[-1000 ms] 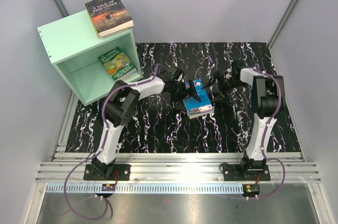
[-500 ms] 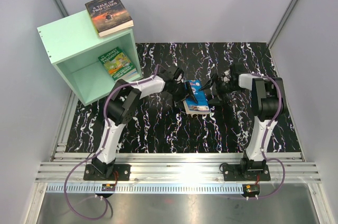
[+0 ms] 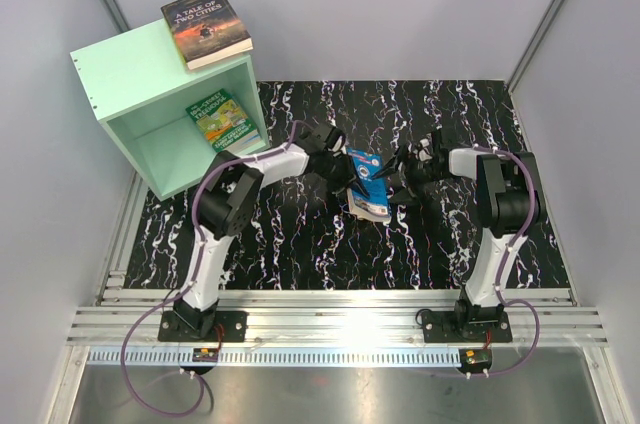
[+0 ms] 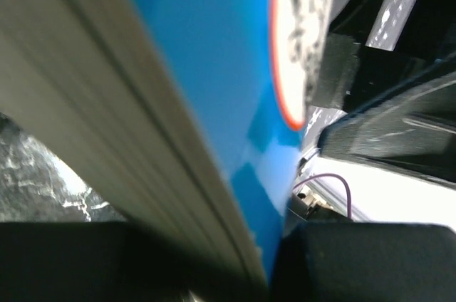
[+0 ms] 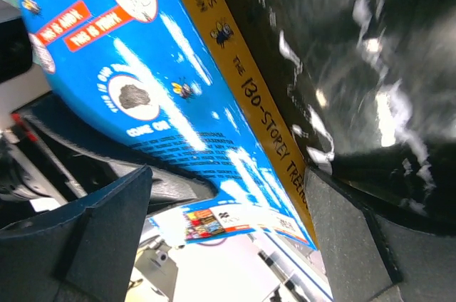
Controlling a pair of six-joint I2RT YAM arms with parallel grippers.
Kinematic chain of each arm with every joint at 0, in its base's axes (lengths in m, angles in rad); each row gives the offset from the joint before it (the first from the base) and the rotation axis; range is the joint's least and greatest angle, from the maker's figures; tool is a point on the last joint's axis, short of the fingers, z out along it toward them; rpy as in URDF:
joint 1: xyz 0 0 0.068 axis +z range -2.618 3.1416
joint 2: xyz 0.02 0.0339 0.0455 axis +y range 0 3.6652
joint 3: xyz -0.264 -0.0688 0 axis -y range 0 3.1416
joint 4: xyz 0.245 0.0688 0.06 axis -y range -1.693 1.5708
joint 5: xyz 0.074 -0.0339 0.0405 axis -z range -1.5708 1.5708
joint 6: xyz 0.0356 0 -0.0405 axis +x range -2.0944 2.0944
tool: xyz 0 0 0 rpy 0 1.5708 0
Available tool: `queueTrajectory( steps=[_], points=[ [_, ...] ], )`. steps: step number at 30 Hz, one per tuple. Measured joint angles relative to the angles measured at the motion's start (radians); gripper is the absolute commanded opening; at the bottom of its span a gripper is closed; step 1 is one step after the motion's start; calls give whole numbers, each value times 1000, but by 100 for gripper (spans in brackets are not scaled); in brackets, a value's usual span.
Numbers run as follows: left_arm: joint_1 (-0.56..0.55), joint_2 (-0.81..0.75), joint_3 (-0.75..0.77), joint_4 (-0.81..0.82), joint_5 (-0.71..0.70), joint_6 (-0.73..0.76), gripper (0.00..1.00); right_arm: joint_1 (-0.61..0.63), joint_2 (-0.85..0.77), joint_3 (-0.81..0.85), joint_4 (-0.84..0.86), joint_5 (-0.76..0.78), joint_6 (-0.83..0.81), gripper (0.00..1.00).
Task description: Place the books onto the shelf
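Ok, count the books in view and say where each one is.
3. A dark book lies on top of the shelf; a green book sits inside it, perhaps hiding more; a blue book is clamped in the left gripper.

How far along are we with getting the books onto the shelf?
Done: a green-covered paperback leans inside the mint-green wooden cube shelf, and a dark "A Tale of Two Cities" paperback lies on its top. In hand: the left fingers are shut on a bright blue paperback, tilted up off the marbled mat; the right fingers stand open beside it. Left: carrying that book to the shelf.
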Motion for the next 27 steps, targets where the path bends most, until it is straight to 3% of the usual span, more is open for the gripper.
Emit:
queueTrajectory(
  steps=[10,15,18,19,21,22,23,25,27],
  points=[
    [6,-113,-147,172,53,-67,0,36,-48,-77,31,-20,89,96],
    [19,-189,-256,332,63,-157,0,40,-76,-50,29,-56,125,90],
    [21,-228,-299,389,66,-183,0,44,-107,-50,41,-79,161,74],
    [22,-239,-307,396,69,-186,0,45,-118,-50,43,-82,171,57],
    [26,-255,-312,382,69,-180,0,44,-140,-50,56,-89,186,42],
    [28,-261,-312,371,71,-172,3,44,-154,-50,59,-90,192,26],
    [29,-268,-309,354,69,-160,6,44,-166,-50,64,-94,188,19],
    [29,-281,-281,283,66,-136,22,51,-188,-52,62,-97,158,3],
    [28,-293,-243,203,48,-90,39,54,-203,-53,59,-100,151,0]
  ],
)
